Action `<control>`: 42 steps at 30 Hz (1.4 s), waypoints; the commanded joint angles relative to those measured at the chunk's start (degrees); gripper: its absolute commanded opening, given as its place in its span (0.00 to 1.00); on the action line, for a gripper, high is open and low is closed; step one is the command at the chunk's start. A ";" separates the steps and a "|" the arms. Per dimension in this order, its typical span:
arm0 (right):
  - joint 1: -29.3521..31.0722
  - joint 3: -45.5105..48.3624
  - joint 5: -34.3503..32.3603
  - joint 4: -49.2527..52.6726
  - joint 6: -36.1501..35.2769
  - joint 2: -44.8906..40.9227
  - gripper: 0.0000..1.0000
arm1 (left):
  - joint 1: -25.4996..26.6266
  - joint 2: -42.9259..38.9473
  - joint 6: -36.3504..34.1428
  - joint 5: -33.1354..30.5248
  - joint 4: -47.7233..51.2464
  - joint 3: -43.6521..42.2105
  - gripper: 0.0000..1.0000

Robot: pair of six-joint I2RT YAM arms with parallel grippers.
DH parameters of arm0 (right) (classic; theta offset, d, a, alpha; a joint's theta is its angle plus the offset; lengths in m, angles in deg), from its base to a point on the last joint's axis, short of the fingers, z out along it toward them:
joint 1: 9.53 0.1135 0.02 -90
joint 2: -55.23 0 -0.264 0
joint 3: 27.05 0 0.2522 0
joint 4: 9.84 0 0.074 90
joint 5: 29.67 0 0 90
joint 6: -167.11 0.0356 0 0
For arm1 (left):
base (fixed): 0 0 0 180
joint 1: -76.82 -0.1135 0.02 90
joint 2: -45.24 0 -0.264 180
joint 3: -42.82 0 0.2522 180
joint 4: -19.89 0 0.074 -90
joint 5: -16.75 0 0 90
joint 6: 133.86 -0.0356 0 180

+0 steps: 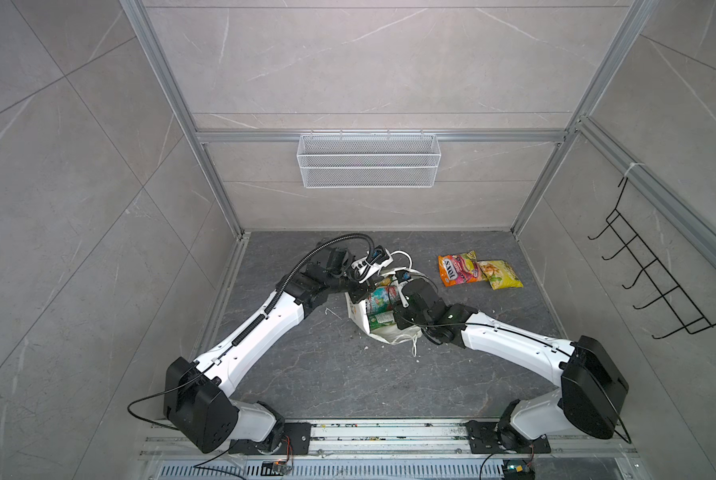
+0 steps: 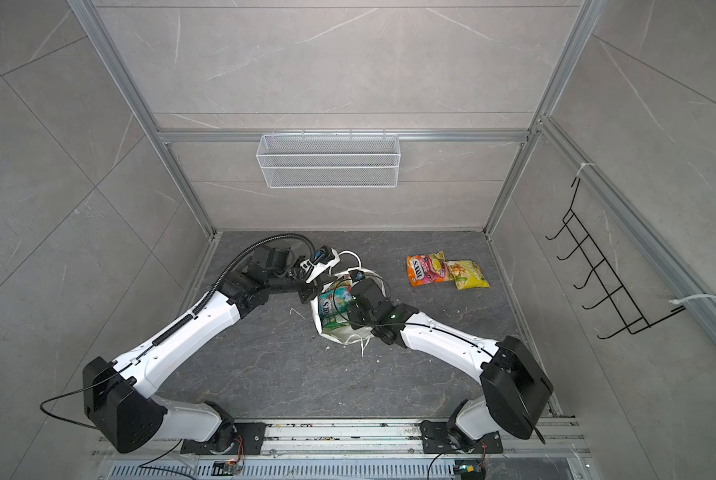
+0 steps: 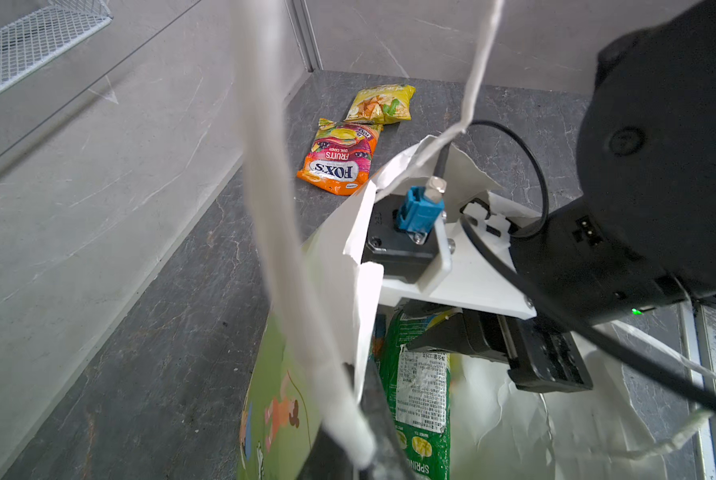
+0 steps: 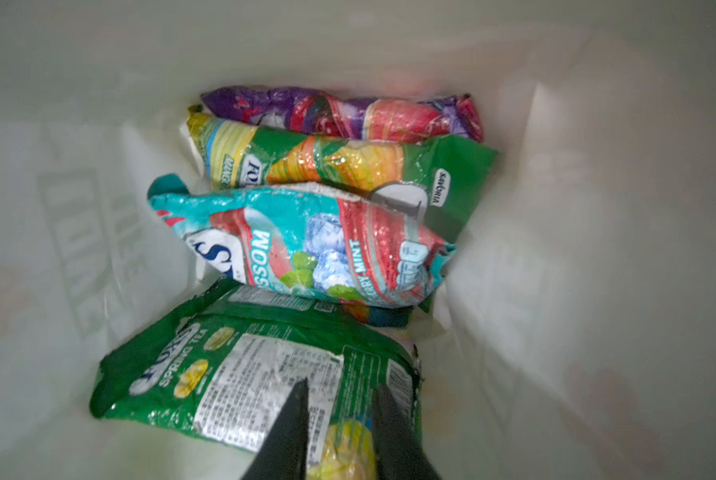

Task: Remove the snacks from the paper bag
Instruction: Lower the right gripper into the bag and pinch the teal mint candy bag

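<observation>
While the left claw (image 3: 360,459) is pressed together on the cord handle (image 3: 279,249) of the paper bag (image 1: 357,309) in the middle of the desk (image 1: 327,374), the right claw (image 4: 339,419) is inside the bag, slightly spread just over a green pouch (image 4: 223,374). Beyond it in the bag lie a teal pouch (image 4: 306,245), a green-orange pouch (image 4: 327,162) and a purple pouch (image 4: 339,110). An orange pouch (image 1: 458,270) and a yellow pouch (image 1: 503,275) lie touching on the desk, to the right of the bag in both top views.

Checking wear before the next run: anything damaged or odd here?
Yes. The white flower-print paper bag has a torn, ragged rim at its mouth, and small white scraps lie on the dark stone-look tabletop.
</observation>
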 commanded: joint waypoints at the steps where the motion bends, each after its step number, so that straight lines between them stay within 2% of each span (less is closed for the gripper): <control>1: 0.16 0.98 -4.79 -2.83 1.95 1.74 0.36 | 0.81 -2.21 -0.99 3.88 -3.04 0.44 0.00; 6: 0.21 0.99 -8.89 -8.30 1.99 2.90 0.53 | 1.16 -1.50 -1.00 3.84 -3.11 0.91 0.00; 14: 0.23 -2.69 -11.49 -13.12 4.29 9.05 0.66 | 1.64 -1.66 -0.96 3.40 -3.29 0.98 0.00; 17: 0.17 -3.04 -13.73 -14.97 6.14 10.66 0.76 | 1.72 -1.66 -0.85 3.33 -3.43 0.74 0.00; 19: 0.23 -2.73 -15.26 -16.94 7.64 11.73 0.87 | 1.82 -1.76 -0.82 3.38 -3.41 0.72 0.00; 21: 0.23 -3.87 -15.65 -17.00 7.90 13.71 0.87 | 1.95 -1.85 -0.88 3.28 -3.46 0.63 0.00; 23: 0.13 -5.37 -15.35 -16.59 8.36 16.34 0.85 | 1.95 -1.94 -0.88 3.26 -3.42 0.55 0.00; 26: 0.02 -6.08 -15.86 -17.36 9.49 19.51 0.74 | 2.04 -2.17 -0.82 3.30 -3.46 0.36 0.00; 28: 0.13 -6.15 -16.16 -18.18 9.98 21.01 0.57 | 2.00 -2.34 -0.81 3.02 -3.50 0.11 0.00; 31: 0.13 -6.93 -16.04 -17.74 10.01 21.58 0.39 | 2.00 -2.39 -0.77 2.48 -3.52 -0.07 0.00; 37: 0.14 -5.87 -13.69 -17.47 7.95 16.70 0.16 | 2.06 -2.25 -0.89 1.01 -4.18 -0.48 0.00; 42: 0.09 -4.52 -10.66 -14.59 6.53 9.95 0.06 | 2.03 -2.90 -0.57 -0.57 -7.60 -2.30 0.00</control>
